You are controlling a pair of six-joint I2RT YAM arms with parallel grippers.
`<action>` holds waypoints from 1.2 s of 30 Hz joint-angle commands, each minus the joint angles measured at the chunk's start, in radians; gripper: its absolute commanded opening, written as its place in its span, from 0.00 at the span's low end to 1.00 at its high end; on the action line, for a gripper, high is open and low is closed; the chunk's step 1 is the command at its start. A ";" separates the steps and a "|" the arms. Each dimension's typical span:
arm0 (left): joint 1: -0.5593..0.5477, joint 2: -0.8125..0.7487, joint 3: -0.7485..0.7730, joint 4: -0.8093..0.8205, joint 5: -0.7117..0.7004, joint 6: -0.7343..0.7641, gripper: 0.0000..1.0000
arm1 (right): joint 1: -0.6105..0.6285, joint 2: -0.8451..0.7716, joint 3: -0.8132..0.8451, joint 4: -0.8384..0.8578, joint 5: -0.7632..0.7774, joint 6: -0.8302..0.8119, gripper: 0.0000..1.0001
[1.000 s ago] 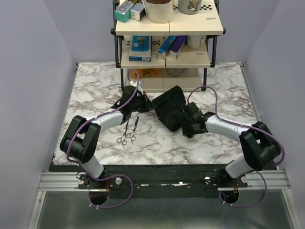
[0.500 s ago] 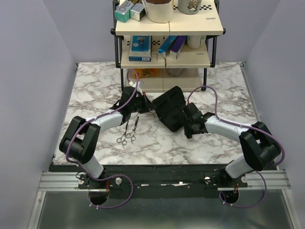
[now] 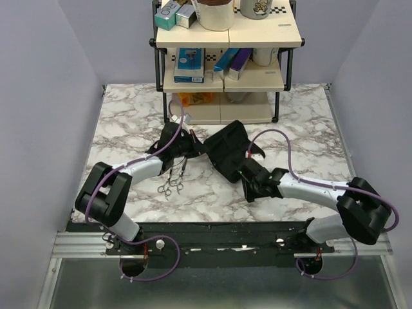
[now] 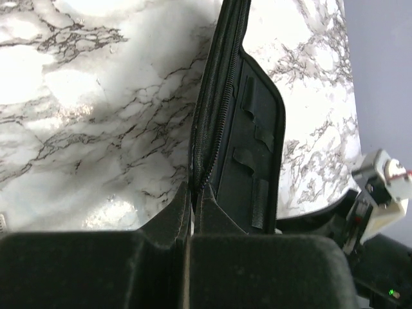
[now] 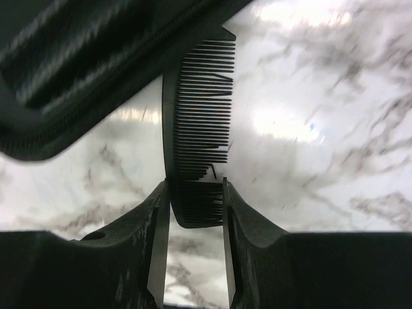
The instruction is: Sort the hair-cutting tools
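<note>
Black comb (image 5: 193,122) lies pinched, near end, inside the right gripper (image 5: 196,192).

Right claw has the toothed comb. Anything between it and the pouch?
Nothing visible. The comb, gripped in the right claw, already reaches the edge of the open pouch with no other object between them. The left claw pinches the pouch's zipper edge.

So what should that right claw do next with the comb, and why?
Probably open and let go of the comb at the pouch's edge. The right claw is closed on the comb's near end, and the far end sits at the pouch's rim. The left claw pinches the zipper edge, seemingly holding the pouch open.
</note>
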 commanded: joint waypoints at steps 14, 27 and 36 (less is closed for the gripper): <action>-0.001 -0.148 -0.141 0.048 0.030 0.011 0.00 | 0.416 -0.179 -0.077 -0.388 0.019 0.425 0.37; -0.001 -0.114 -0.098 0.016 -0.001 0.039 0.14 | 0.534 -0.191 0.017 -0.442 0.123 0.561 0.65; -0.001 -0.111 -0.114 0.046 0.007 0.028 0.37 | 0.534 -0.165 -0.042 -0.370 0.143 0.640 0.68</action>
